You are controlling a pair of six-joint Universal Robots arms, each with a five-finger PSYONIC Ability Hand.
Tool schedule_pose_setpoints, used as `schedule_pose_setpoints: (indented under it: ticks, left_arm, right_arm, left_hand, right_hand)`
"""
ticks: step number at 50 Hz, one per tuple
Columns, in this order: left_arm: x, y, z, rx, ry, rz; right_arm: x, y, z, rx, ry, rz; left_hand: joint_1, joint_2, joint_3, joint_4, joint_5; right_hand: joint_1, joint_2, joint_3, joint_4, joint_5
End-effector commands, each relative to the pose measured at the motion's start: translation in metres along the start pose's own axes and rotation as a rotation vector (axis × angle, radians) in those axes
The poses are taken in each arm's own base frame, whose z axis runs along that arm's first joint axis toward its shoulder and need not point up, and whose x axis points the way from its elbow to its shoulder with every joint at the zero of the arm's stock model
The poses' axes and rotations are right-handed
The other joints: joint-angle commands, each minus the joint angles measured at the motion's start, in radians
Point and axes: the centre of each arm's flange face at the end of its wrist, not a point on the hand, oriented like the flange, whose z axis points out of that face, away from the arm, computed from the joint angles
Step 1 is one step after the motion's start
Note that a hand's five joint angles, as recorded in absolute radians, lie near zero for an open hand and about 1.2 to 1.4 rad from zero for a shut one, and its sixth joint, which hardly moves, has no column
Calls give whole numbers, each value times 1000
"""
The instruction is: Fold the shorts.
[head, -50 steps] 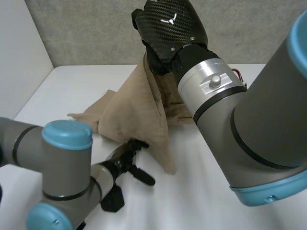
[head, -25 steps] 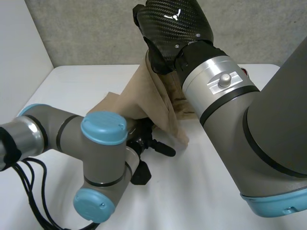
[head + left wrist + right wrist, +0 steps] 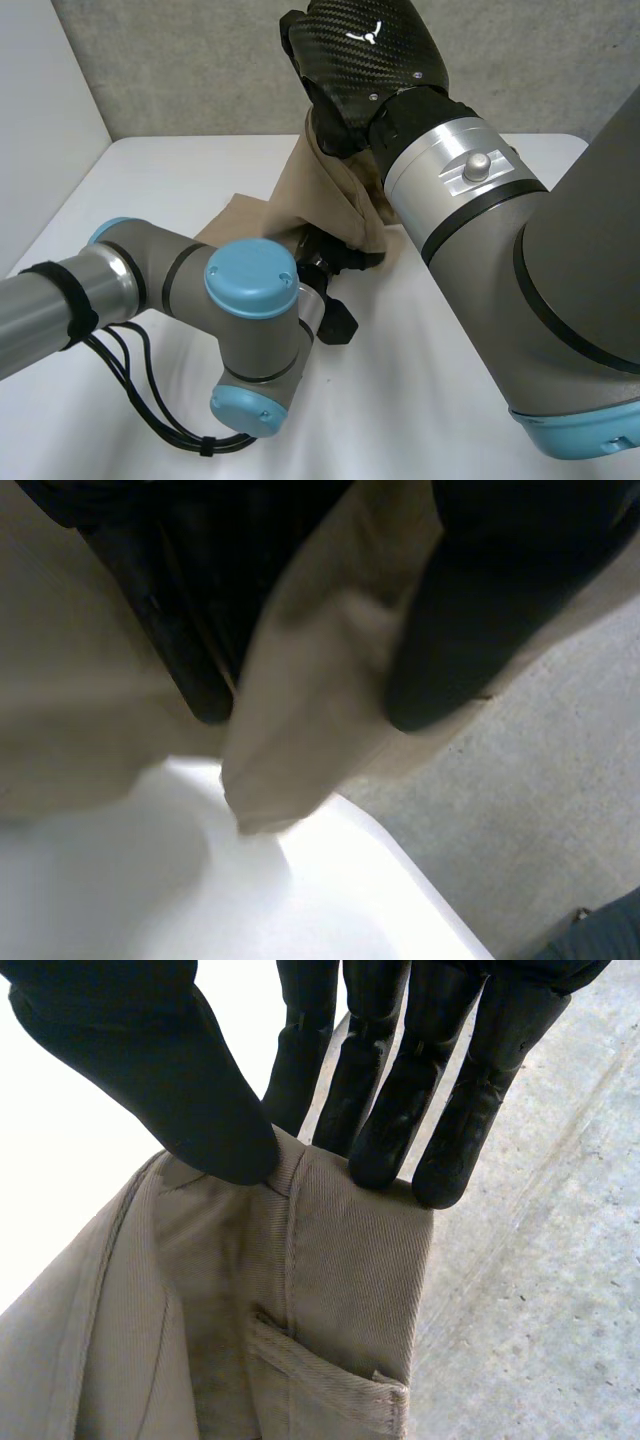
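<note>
Aloft, right hand [image 3: 355,60] fingers [image 3: 385,1100] pinch the waistband of tan twill shorts [image 3: 330,1290]; left hand [image 3: 480,600] pinches a lower fold

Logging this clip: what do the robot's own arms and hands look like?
The left arm and right arm are thick grey tubes with light-blue caps; the right has a silver wrist ring. The right hand is black, its carbon-weave back bearing a white mark. The left hand is black.
</note>
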Motion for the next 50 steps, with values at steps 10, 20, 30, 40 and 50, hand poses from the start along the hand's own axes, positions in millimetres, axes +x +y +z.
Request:
schedule_pose_setpoints:
  ticks: [10,20,30,40,50]
  left_arm:
    - [-6,-94,-34,225,-169,123]
    - [-1,-158,-71,164,-158,506]
    - [0,-216,-104,49,-252,827]
    - [-36,-200,-125,-325,-361,1105]
    - [-38,-210,-91,-267,-298,1313]
  right_arm:
    - [3,4,2,-8,7,-17]
    - [25,33,7,-95,59,-55]
    - [36,76,0,-235,68,-76]
    - [19,128,-25,-521,-85,-103]
    - [27,149,-11,-571,-112,-202]
  left_hand:
    - [336,342,348,356,364]
    - [336,342,348,356,364]
    - [336,342,348,356,364]
    - [336,342,348,356,364]
    - [336,342,348,356,364]
  right_hand:
    - [422,220,208,204,238]
    - [422,220,208,204,238]
    - [422,220,208,204,238]
    - [422,220,208,204,238]
    - [422,220,208,204,238]
